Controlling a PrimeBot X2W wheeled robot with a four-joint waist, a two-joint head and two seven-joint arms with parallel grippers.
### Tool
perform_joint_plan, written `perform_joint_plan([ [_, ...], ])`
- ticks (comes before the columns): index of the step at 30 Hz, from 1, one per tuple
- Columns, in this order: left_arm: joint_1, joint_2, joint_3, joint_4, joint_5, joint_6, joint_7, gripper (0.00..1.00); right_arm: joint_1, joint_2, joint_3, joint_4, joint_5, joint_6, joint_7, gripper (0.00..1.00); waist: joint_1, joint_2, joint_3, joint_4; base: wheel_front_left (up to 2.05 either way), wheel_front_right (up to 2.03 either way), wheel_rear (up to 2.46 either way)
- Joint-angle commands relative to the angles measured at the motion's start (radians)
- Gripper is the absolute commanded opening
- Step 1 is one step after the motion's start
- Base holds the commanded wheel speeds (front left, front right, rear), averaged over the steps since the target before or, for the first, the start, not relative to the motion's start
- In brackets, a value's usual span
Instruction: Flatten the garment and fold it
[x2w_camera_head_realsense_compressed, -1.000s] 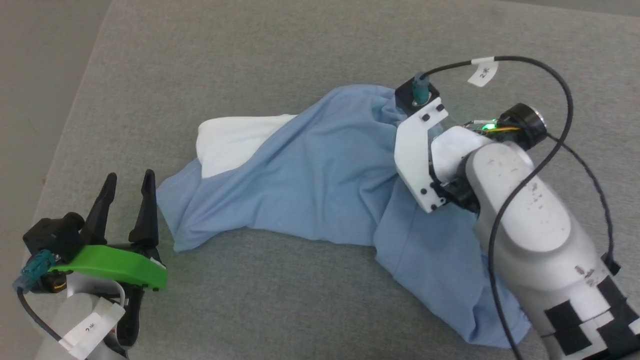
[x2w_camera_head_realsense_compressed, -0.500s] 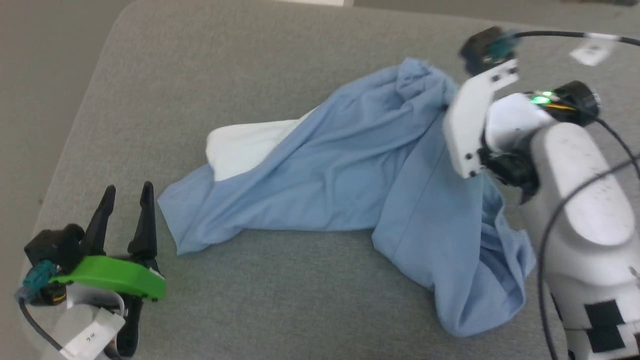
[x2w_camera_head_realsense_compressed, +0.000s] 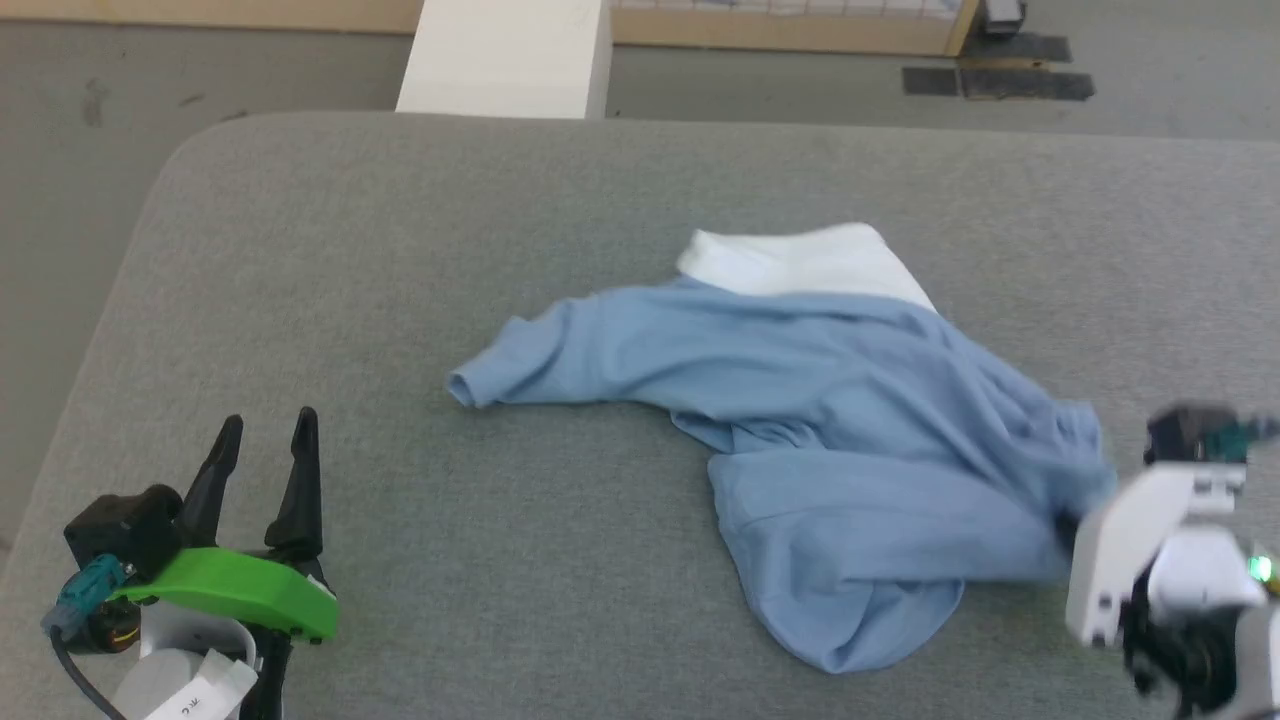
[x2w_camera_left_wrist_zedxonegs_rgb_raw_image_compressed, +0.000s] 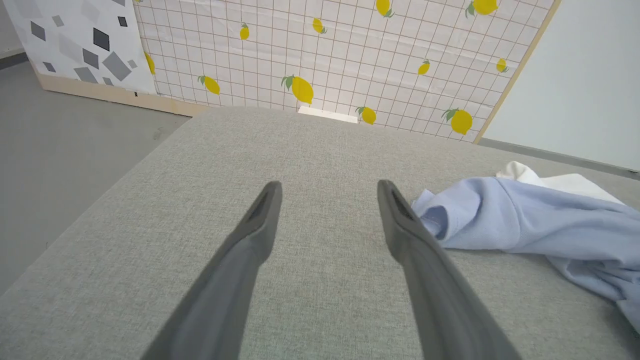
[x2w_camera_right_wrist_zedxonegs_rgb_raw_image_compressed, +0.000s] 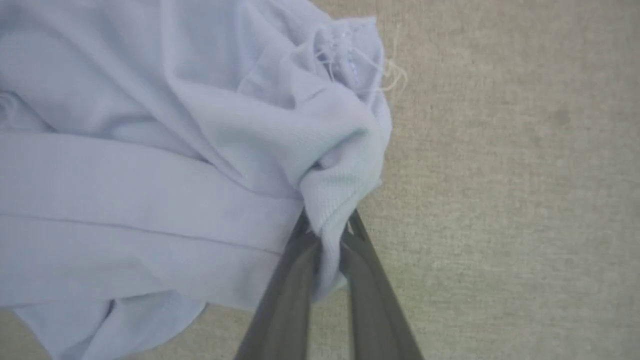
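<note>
While the right claw (x2w_camera_right_wrist_zedxonegs_rgb_raw_image_compressed: 327, 229) pinches the garment (x2w_camera_head_realsense_compressed: 850, 400) by a bunched edge at lower right, the left claw (x2w_camera_head_realsense_compressed: 267, 425) stands released at lower left, apart from it.

In the head view the right arm's white wrist (x2w_camera_head_realsense_compressed: 1130, 540) is blurred, cut by the right and bottom edges, and covers the garment's (x2w_camera_head_realsense_compressed: 850, 400) near right corner. In the right wrist view the right gripper's (x2w_camera_right_wrist_zedxonegs_rgb_raw_image_compressed: 327, 227) tips are buried in a pinched fold, and the garment runs off left and top. The white box (x2w_camera_head_realsense_compressed: 505, 55) is cut by the top edge.
</note>
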Motion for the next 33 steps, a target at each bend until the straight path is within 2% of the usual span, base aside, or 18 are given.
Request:
perform_joint_plan([
  [1,0.013,0.0,-0.001,-0.006,-0.012,0.006,0.003,1.0,0.033,0.003,-0.006,0.0,0.013,-0.002,0.001,0.0,0.0,0.0044,-0.02,-0.02,0.0,0.0,0.0],
  [5,0.022,0.001,-0.003,-0.013,-0.017,0.011,0.012,1.0,0.098,0.009,0.001,0.037,0.072,-0.002,-0.022,0.0,0.0,0.0044,-0.031,-0.024,0.0,0.0,0.0],
  [6,0.025,0.001,-0.004,-0.014,-0.019,0.013,0.014,1.0,0.104,0.009,0.007,0.043,0.093,-0.002,-0.045,0.33,0.0,0.0044,-0.035,-0.025,0.0,0.0,0.0],
  [7,0.034,0.0,-0.005,-0.017,-0.021,0.018,0.018,1.0,0.106,0.009,0.01,0.046,0.125,-0.002,-0.114,1.0,0.0,0.0044,-0.049,-0.027,0.0,0.0,0.0],
  [16,0.068,-0.01,-0.02,-0.028,-0.023,0.036,0.032,1.0,0.114,0.009,-0.098,-0.055,0.2,-0.002,-0.407,1.0,0.0,0.0044,-0.095,-0.032,0.0,0.0,0.0],
  [23,0.074,-0.015,-0.046,-0.036,-0.028,0.039,0.069,1.0,0.146,0.009,-0.123,-0.078,0.216,-0.002,-0.468,1.0,0.0,0.0044,-0.114,-0.042,0.0,0.0,0.0],
  [27,0.01,-0.008,-0.079,-0.029,-0.034,0.032,0.155,1.0,0.149,0.009,-0.12,-0.079,0.206,-0.002,-0.462,1.0,0.0,0.0044,-0.113,-0.045,0.0,0.0,0.0],
  [33,-0.214,0.015,-0.184,0.018,-0.053,-0.001,0.432,1.0,0.141,0.009,-0.107,-0.091,0.195,-0.002,-0.45,1.0,0.0,0.0044,-0.079,-0.051,0.0,0.0,0.0],
])
